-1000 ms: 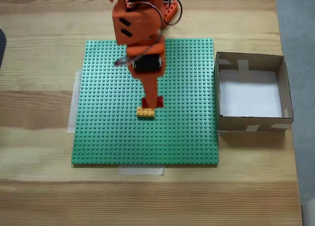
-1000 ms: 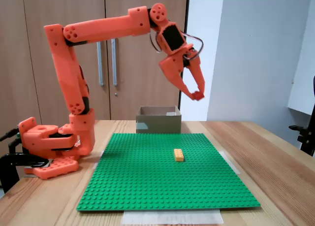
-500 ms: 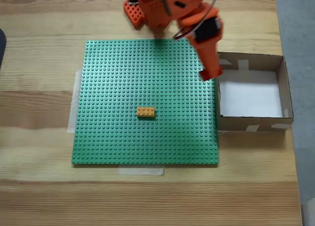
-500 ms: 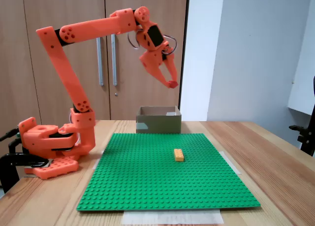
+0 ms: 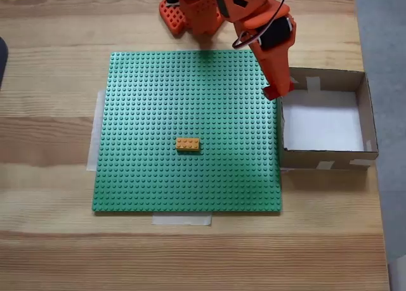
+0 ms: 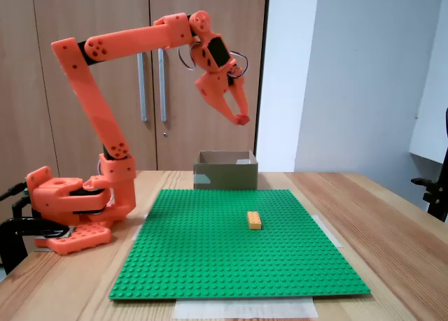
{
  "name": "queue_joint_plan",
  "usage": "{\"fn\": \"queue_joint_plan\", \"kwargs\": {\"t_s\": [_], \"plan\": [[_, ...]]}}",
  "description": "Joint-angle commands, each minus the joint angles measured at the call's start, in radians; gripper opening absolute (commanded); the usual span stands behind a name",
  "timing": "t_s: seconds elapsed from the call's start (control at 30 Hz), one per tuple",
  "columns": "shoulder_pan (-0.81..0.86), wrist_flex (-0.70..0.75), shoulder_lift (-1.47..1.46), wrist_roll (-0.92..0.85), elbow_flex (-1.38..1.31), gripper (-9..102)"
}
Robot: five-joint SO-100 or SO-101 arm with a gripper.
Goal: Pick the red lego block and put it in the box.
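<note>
My orange gripper (image 5: pixel 272 92) hangs high in the air over the left wall of the box (image 5: pixel 323 158). It is shut on the red lego block (image 5: pixel 273 94), which shows as a small darker red piece at the fingertips. In the side fixed view the gripper (image 6: pixel 241 118) is well above the cardboard box (image 6: pixel 225 174), tilted downward. The box has a white floor and pale tape patches, and nothing lies inside it.
An orange-yellow brick (image 5: pixel 188 144) sits near the middle of the green studded baseplate (image 5: pixel 158 183), which is taped to the wooden table. The arm's base (image 5: pixel 190 12) stands at the table's far edge. Cupboard doors (image 6: pixel 150 55) are behind the arm.
The gripper has swung from above the orange-yellow brick at the baseplate's middle over to the box's left wall, carrying the red block. In the last half second it moved only slightly.
</note>
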Motion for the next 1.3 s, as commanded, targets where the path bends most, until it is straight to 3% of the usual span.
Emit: {"fn": "queue_joint_plan", "kwargs": {"t_s": [0.0, 0.9, 1.27], "plan": [[-0.048, -0.003, 0.041, -0.021, -0.009, -1], [-0.201, -0.083, -0.218, 0.083, -0.106, -1], [-0.273, 0.009, -0.471, 0.097, -0.322, -1]]}}
